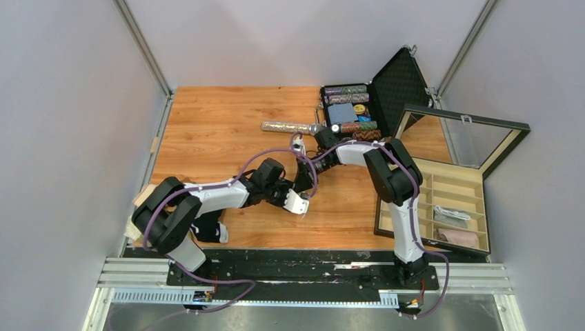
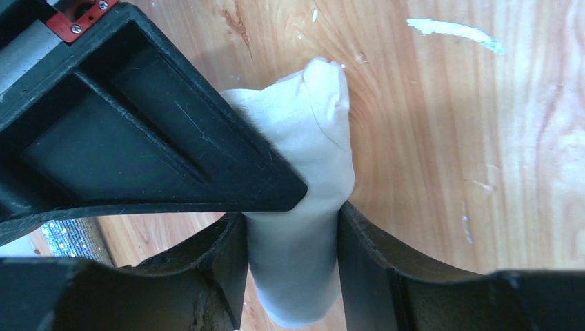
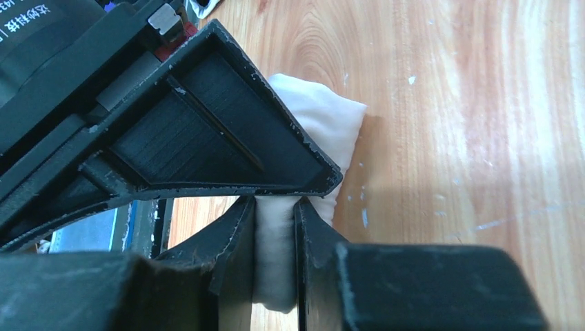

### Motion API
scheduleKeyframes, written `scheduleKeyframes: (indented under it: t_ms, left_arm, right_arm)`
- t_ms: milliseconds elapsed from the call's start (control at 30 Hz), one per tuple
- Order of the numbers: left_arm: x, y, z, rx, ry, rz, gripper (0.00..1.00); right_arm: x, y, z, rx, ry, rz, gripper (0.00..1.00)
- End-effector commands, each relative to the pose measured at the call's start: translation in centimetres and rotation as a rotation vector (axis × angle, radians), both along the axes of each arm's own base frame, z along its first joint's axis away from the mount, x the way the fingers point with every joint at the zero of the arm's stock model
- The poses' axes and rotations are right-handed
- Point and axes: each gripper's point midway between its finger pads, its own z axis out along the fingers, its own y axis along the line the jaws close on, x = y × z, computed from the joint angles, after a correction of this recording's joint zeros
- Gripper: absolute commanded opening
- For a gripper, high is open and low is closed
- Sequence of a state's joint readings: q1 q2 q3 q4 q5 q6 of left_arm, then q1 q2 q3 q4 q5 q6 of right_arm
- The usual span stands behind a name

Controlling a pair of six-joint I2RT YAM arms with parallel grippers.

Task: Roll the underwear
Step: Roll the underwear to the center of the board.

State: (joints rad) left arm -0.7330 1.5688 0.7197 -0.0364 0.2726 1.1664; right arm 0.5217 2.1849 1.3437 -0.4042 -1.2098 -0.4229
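Two low tools (image 2: 291,227) (image 3: 276,210) astride white underwear (image 2: 314,117)

We are looking at a wood-grain surface (image 1: 227,117), and white flecks (image 2: 452,31) are showing on its boards in the wrist views. Near the middle a white underwear (image 2: 303,172) is lying directly on the wood, gathered into a narrow, soft roll. Toward the far edge a glittery silver microphone (image 1: 286,127) is lying on its side, its head pointing at a black case (image 1: 400,79) that is standing open just beside it. At the right edge a wooden box (image 1: 431,181) with compartments is sitting with its glass lid raised. Near the left front edge something black with a white edge (image 1: 210,231) is resting; we cannot make it out.
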Motion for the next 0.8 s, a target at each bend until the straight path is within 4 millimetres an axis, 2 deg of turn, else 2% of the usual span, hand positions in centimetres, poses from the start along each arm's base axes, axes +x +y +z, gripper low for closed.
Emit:
scheduleKeyframes:
  t_ms: [0, 133, 167, 200, 233, 267, 300, 333, 367, 400, 500, 633, 667, 700, 733, 767]
  left_arm:
    - [1.5, 2.0, -3.7, 0.179, 0.015, 0.024, 0.50]
    - [1.0, 2.6, -5.1, 0.271, 0.084, -0.013, 0.38]
    - [0.2, 3.3, -5.7, 0.311, 0.121, -0.034, 0.30]
    - [0.0, 3.3, -6.1, 0.328, 0.147, -0.048, 0.26]
    - [-0.9, 4.1, -6.6, 0.365, 0.198, -0.052, 0.19]
    - [-1.1, 4.2, -7.0, 0.379, 0.226, -0.054, 0.16]
    - [-1.8, 4.9, -7.3, 0.408, 0.260, -0.060, 0.09]
    - [-2.2, 4.9, -7.3, 0.415, 0.282, -0.066, 0.07]
    - [-2.2, 4.9, -7.2, 0.414, 0.292, -0.066, 0.03]
    - [-2.4, 4.8, -6.9, 0.410, 0.315, -0.065, 0.02]
    - [-2.8, 4.6, -6.6, 0.413, 0.374, -0.053, 0.00]
    - [-3.1, 4.2, -6.0, 0.408, 0.420, -0.038, 0.00]
    - [-3.7, 4.4, -6.0, 0.421, 0.465, -0.027, 0.00]
    - [-3.2, 3.8, -5.7, 0.416, 0.476, -0.018, 0.00]
    - [-4.1, 4.0, -5.5, 0.429, 0.537, 0.005, 0.00]
    - [-3.6, 3.3, -5.2, 0.424, 0.558, 0.020, 0.00]
  right_arm:
    - [-3.8, -4.5, -9.1, -0.356, 0.123, -0.022, 0.04]
    - [-3.8, -4.5, -9.3, -0.364, 0.130, -0.026, 0.08]
    - [-3.7, -4.5, -9.3, -0.365, 0.131, -0.028, 0.11]
    - [-3.6, -4.6, -9.3, -0.365, 0.132, -0.032, 0.16]
    - [-3.3, -4.6, -9.1, -0.362, 0.128, -0.039, 0.26]
    - [-2.7, -4.5, -8.7, -0.350, 0.123, -0.051, 0.33]
    - [-2.0, -4.4, -7.7, -0.324, 0.122, -0.070, 0.47]
    - [-0.7, -4.3, -6.4, -0.299, 0.118, -0.101, 0.62]
    - [0.8, -4.3, -4.7, -0.274, 0.116, -0.141, 0.84]
    - [2.2, -4.5, -2.5, -0.233, 0.107, -0.174, 0.98]
    - [6.0, -5.8, 4.0, -0.139, -0.009, -0.239, 1.00]
    - [9.7, -8.3, 12.7, -0.033, -0.231, -0.302, 1.00]
    - [10.6, -9.0, 14.9, -0.013, -0.281, -0.325, 1.00]
    - [11.3, -9.6, 16.8, -0.002, -0.324, -0.350, 1.00]
    - [11.9, -10.5, 18.4, -0.004, -0.368, -0.385, 1.00]
    - [12.4, -11.3, 19.6, -0.019, -0.399, -0.429, 1.00]
